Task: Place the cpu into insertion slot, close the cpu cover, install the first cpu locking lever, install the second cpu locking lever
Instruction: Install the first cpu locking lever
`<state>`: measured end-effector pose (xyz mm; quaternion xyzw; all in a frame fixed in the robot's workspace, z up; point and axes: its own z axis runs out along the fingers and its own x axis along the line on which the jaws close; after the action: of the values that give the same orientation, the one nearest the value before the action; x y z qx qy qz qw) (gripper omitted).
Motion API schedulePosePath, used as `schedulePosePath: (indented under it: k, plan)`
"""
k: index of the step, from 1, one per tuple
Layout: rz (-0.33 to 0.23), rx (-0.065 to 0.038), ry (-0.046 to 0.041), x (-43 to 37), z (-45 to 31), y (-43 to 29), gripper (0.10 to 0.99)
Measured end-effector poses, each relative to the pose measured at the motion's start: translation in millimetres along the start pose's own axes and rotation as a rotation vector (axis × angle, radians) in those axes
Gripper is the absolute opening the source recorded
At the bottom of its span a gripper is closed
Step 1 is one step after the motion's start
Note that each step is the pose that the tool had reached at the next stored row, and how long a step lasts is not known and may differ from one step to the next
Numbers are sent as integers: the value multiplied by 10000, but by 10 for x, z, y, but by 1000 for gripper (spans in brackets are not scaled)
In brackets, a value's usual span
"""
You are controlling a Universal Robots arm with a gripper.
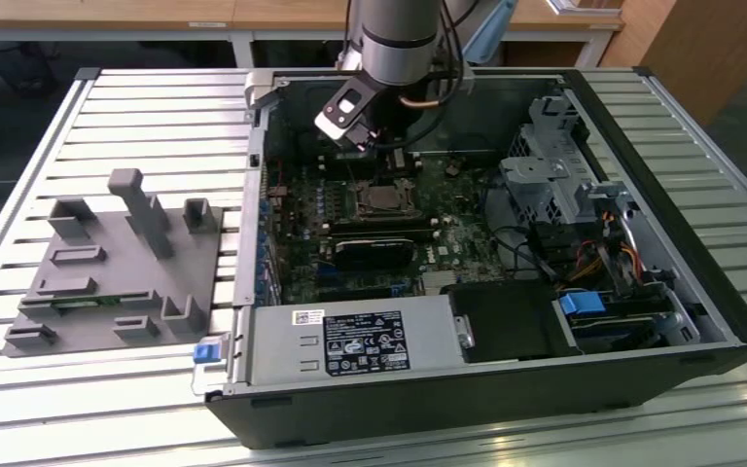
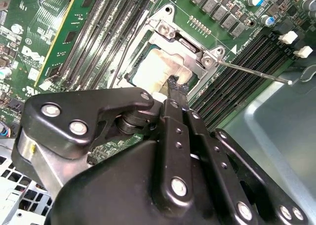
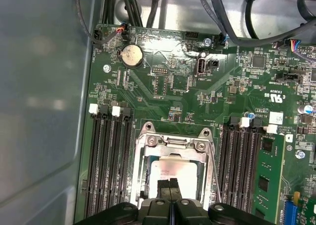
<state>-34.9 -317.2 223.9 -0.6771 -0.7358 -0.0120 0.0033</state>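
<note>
In the exterior view, the gripper [image 1: 363,144], fingers pressed together and empty, hangs near the cpu [image 1: 376,201], which lies toward six o'clock. The first wrist view shows the cpu framed by the lowered cpu cover [image 3: 170,142].

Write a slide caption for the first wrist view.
The gripper, fingers shut, poised over the chip lying beneath its lowered metal cover on the green circuit board.

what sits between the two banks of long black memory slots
In the first wrist view, the silvery-grey square cpu, framed by the thin silvery metal cpu cover, with the black gripper over it.
</note>
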Motion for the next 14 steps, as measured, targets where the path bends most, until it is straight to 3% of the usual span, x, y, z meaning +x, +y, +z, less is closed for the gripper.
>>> schedulePosePath:
  k: [14]
  plan:
    - [0,0,0,2,-78,1,106]
